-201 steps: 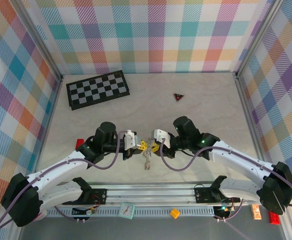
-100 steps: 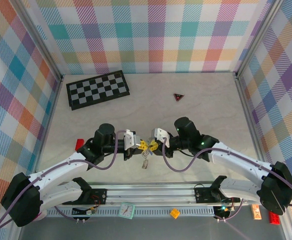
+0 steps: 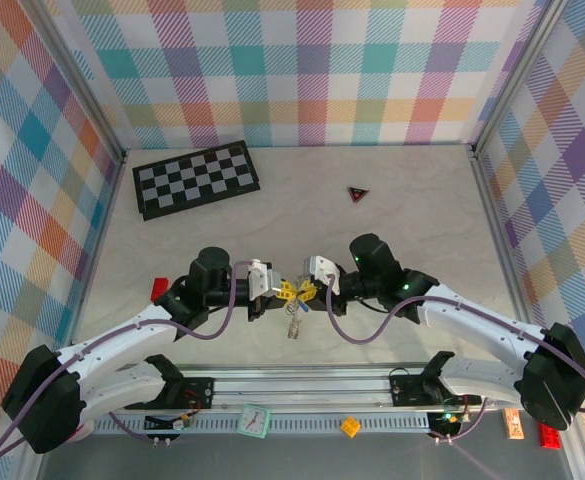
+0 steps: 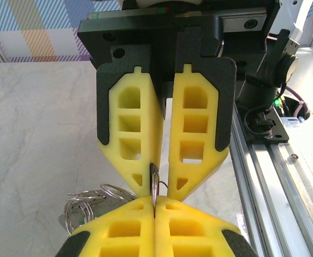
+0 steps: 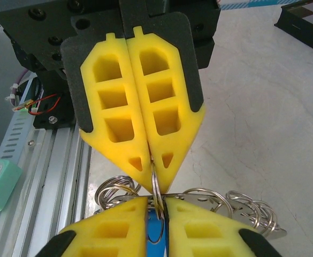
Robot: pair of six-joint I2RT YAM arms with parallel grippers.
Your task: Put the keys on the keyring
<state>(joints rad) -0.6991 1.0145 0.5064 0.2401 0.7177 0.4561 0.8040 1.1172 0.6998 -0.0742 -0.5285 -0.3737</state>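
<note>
Front centre of the table, just past the arm bases, both grippers meet tip to tip, apparently held off the surface. Left gripper is fully closed, pinching one thin wire loop of the keyring. The other linked rings hang in a bundle under the tips. Right gripper is narrow, closing its yellow pads on the pinched loop, with the blue key showing below them. Green key: can't pick it out for sure in the ring bundle.

Step in hand, my read: getting the right gripper's hold on that loop too. To do it well:
- Left holds the loop rigid, no twisting.
- Right closes its pads on the wire, in small slow moves, because the tips touch and there's no spare room.
- Right shouldn't pull until the wire sits firmly between its pads.

Risks: the dangling bundle swings and tugs the loop out of the pinch, or the wire slips sideways between the pads.
</note>
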